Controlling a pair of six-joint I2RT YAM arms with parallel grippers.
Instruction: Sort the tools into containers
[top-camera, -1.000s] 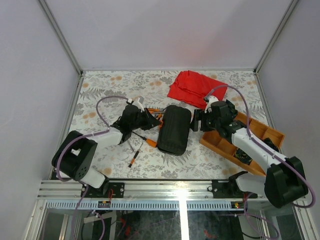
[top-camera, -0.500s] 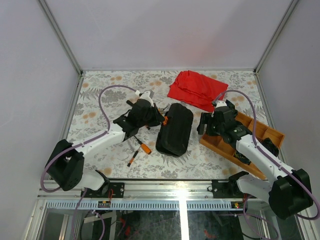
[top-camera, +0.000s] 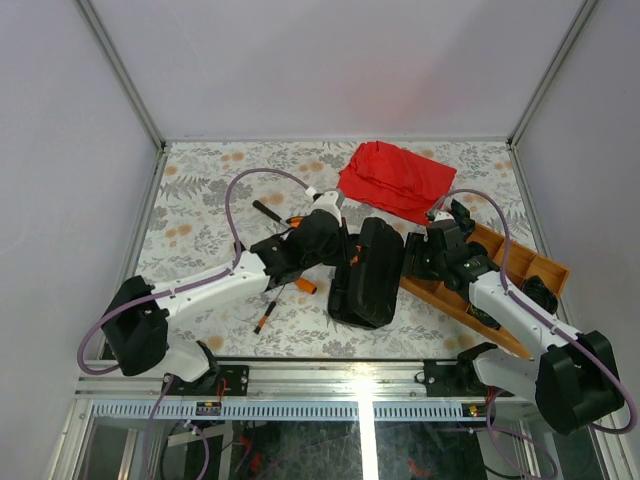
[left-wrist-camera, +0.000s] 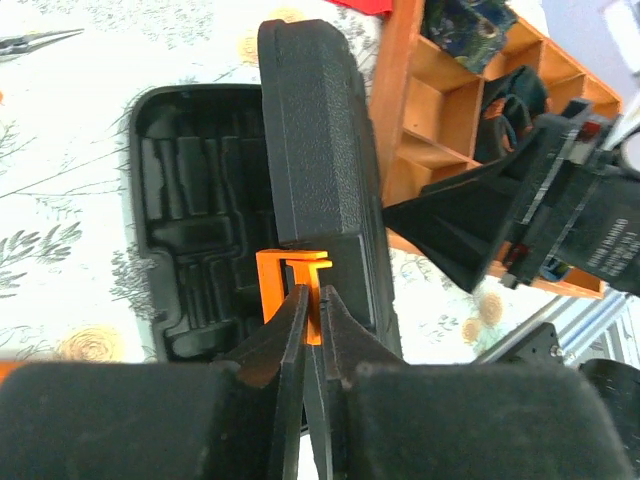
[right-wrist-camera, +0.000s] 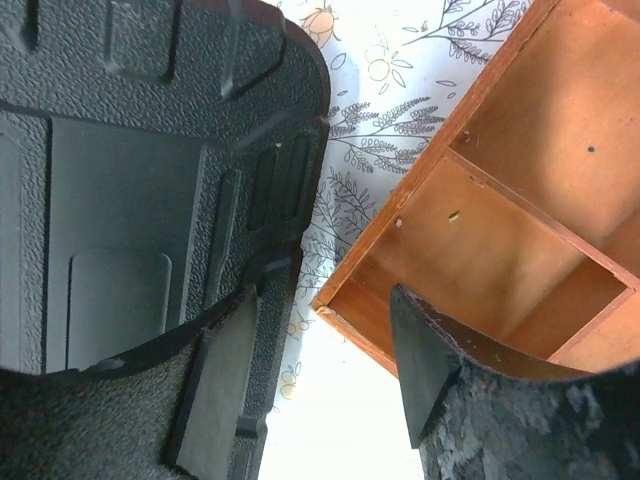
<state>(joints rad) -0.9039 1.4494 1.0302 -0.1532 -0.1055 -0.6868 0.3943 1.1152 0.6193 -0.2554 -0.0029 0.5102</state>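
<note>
Flowered cloth covers the table (top-camera: 200, 190), and the black tool case (top-camera: 368, 272) sits about midway between its left and right edges, nearer the front edge than the far one. The ribbed lid (left-wrist-camera: 320, 140) is only part raised and the base (left-wrist-camera: 195, 220) lies open beneath it, its moulded slots bare. My left gripper (left-wrist-camera: 305, 300) is pinched tight on the small orange latch (left-wrist-camera: 272, 290). My right gripper (top-camera: 415, 256) stands with its jaws apart at the lid's outer face, one fingertip (left-wrist-camera: 395, 215) at or touching it; I cannot tell which.

Toward the left edge lie the tools: a slim black-and-orange screwdriver (top-camera: 268, 318), another orange-tipped one (top-camera: 303, 285) and a longer black-handled driver (top-camera: 268, 212). A wooden compartment tray (top-camera: 520, 262) sits along the right edge, just beside the case. A red cloth (top-camera: 395, 180) lies near the far edge.
</note>
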